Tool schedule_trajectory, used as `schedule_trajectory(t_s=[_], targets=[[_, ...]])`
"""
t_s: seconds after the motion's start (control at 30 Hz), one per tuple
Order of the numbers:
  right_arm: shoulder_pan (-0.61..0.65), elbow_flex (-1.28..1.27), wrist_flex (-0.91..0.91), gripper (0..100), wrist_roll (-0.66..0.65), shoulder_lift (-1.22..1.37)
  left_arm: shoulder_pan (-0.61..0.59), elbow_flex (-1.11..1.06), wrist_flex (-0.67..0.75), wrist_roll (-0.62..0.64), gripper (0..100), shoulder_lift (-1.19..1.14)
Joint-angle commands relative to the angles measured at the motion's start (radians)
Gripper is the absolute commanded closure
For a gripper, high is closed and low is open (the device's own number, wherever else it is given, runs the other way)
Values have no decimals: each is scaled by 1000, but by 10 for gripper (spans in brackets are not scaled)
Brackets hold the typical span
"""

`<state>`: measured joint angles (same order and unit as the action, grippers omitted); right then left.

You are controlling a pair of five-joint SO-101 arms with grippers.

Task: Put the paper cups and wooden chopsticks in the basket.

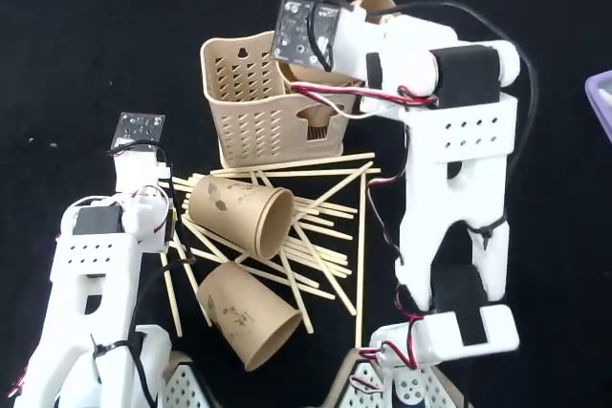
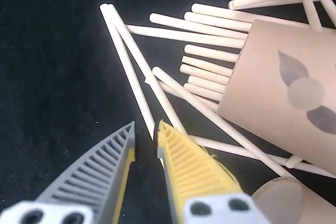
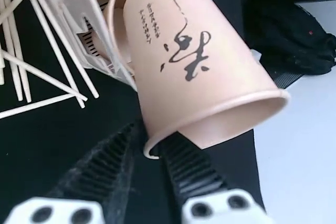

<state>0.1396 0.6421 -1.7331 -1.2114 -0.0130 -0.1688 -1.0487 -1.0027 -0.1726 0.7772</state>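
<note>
Right gripper (image 3: 149,156) pinching paper cup (image 3: 194,66) by rim, holding it at basket (image 1: 258,112); drop-in step, next needing cup above opening. Left gripper (image 2: 144,145) hovering, slightly parted, over wooden chopsticks (image 2: 210,35), apparently gripping nothing.

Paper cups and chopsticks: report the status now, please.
Right end effector shut on a paper cup by the basket. Left end effector slightly parted over chopsticks. Two loose cups lie on the pile.

Two cups (image 1: 239,215) on scattered chopsticks (image 1: 330,253), third cup (image 3: 194,72) (tilted) at basket (image 1: 249,112)
</note>
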Motion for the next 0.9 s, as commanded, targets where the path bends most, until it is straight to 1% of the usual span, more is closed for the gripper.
schedule_trajectory(t_s=[0.0,0.07,0.13,0.27,0.3,0.47,0.63,0.73,0.8,0.87], targets=[[3,-1,-32,984,-17,-90,1,5,11,3,920,26],[3,2,-31,982,-11,-97,1,5,11,3,920,26],[3,7,-28,972,31,-96,1,5,11,3,920,26],[29,-1,-25,845,106,-91,1,5,9,3,920,26],[40,-2,-18,828,117,-91,1,5,8,3,920,26],[109,8,68,825,227,-96,1,5,5,3,920,26],[133,8,143,825,341,-93,1,5,5,3,920,26],[137,13,183,825,417,-104,1,5,5,3,920,26],[124,61,195,825,470,-124,1,5,5,3,920,26],[80,120,199,826,519,-147,1,5,5,3,920,26]])
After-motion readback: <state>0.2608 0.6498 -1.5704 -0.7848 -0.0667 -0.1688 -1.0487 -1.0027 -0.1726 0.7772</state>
